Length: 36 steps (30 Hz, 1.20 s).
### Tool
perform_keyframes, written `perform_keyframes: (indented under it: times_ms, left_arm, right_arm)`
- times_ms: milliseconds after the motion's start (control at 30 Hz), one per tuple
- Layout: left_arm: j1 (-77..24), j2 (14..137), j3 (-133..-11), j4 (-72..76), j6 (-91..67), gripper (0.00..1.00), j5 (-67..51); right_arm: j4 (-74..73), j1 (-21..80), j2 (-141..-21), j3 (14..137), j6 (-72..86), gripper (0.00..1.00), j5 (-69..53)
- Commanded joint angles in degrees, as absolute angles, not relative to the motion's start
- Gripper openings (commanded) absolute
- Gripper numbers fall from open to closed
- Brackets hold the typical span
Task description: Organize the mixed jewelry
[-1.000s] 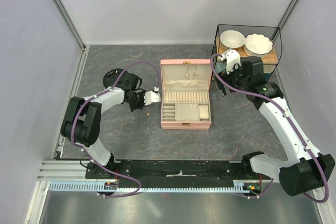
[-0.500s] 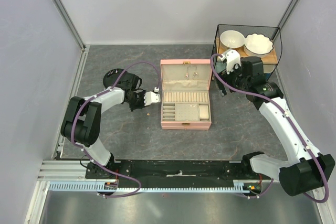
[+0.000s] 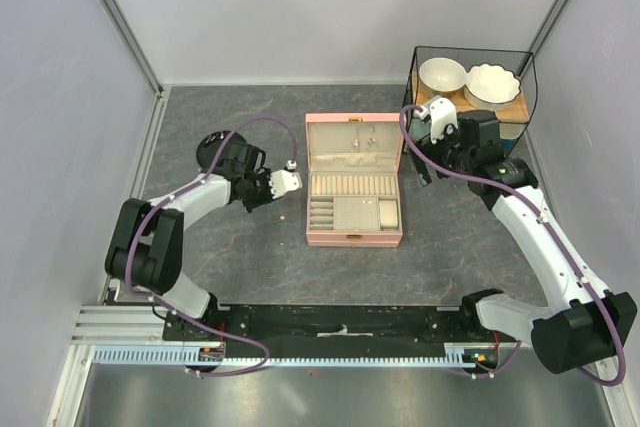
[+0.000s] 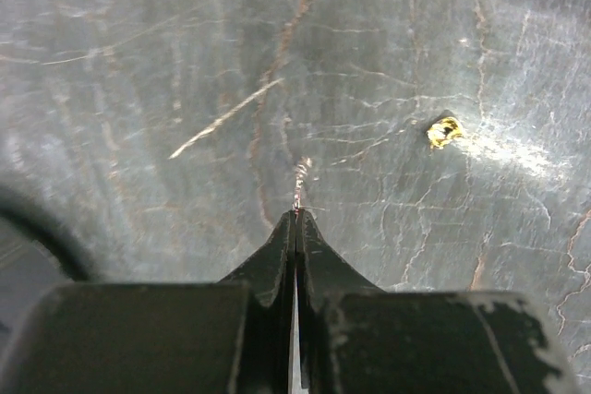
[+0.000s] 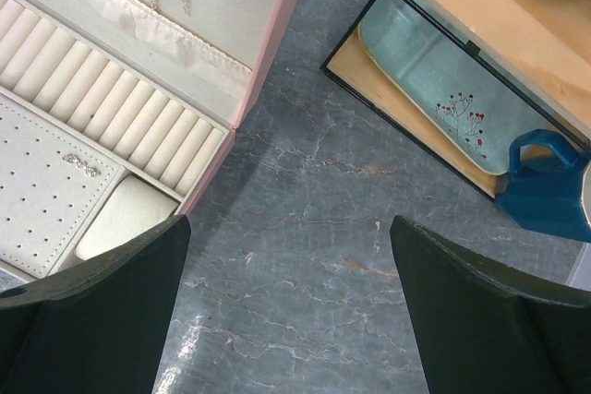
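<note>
The surface (image 4: 138, 62) is dark grey, veined with pale and rusty-brown lines like marble. One jewelry piece (image 4: 444, 131) is bright gold; a thin strand (image 4: 300, 182) looks silvery, though it is blurred. The box (image 3: 354, 239) is pink outside, cream inside. The tray (image 5: 434, 80) is pale blue with red sprigs; the mug (image 5: 545, 193) is deep blue.

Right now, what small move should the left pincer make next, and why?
Probably a slight lift of the left pincer. Its jaws are shut and a thin silvery piece sticks out from the tips, seemingly pinched; lifting would show whether it comes along before going to the open pink jewelry box. The gold piece lies apart, untouched.
</note>
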State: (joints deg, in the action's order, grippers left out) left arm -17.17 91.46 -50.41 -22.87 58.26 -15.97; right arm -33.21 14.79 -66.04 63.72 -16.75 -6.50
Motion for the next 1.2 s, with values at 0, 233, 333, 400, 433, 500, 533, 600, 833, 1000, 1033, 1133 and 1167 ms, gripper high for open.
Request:
perform_keyframes:
  times_ms: [0,233,333,400,433,500,533,600,833,1000,1033,1133,1167]
  left_arm:
    - [-17.2,84.0,-49.4,-17.5,50.7,0.02,-13.5]
    - [-22.6,74.9,-46.2,-13.6,48.0,0.02,-7.8]
    - [-26.6,72.8,-45.3,-12.8,47.4,0.02,-3.3]
    - [-28.1,71.9,-45.2,-11.8,47.3,0.02,-1.9]
    - [-30.1,71.4,-44.7,-10.9,47.5,0.02,-0.2]
    - [-32.2,69.9,-44.5,-9.8,47.9,0.01,2.7]
    - [-34.0,69.3,-44.7,-9.5,47.8,0.02,4.1]
    - [-35.8,67.7,-45.3,-9.5,47.4,0.02,5.3]
    - [-47.4,65.8,-47.0,-8.7,46.9,0.01,12.2]
    - [-53.8,67.6,-46.8,-2.4,47.8,0.02,14.8]
    - [-54.5,68.6,-46.9,-1.5,48.5,0.02,15.5]
    - [-56.9,70.7,-47.2,2.9,49.6,0.02,16.3]
    - [-57.6,71.3,-47.1,4.0,49.8,0.02,16.6]
  right_arm:
    - [-30.9,14.9,-65.4,64.1,-17.1,0.98,-5.7]
    - [-30.5,15.0,-66.2,63.8,-17.4,0.98,-4.4]
    - [-30.1,14.9,-66.6,63.5,-17.7,0.98,-3.2]
    - [-29.4,15.0,-66.9,63.4,-17.6,0.98,-2.0]
    - [-29.3,14.9,-67.0,63.3,-17.7,0.98,-1.7]
    - [-29.0,15.0,-67.5,63.3,-17.8,0.98,-1.0]
    - [-28.8,14.9,-67.7,63.2,-17.9,0.98,-0.4]
    - [-28.2,14.9,-68.1,63.0,-18.0,0.98,-0.4]
    - [-25.8,14.9,-68.6,60.8,-18.1,0.98,3.6]
    - [-23.8,14.9,-67.9,59.1,-18.0,0.98,4.9]
    - [-23.6,14.9,-67.9,58.4,-17.9,0.98,5.0]
    - [-22.7,14.9,-67.8,57.0,-17.8,0.98,5.0]
    - [-22.0,14.9,-67.9,56.5,-17.7,0.98,5.0]
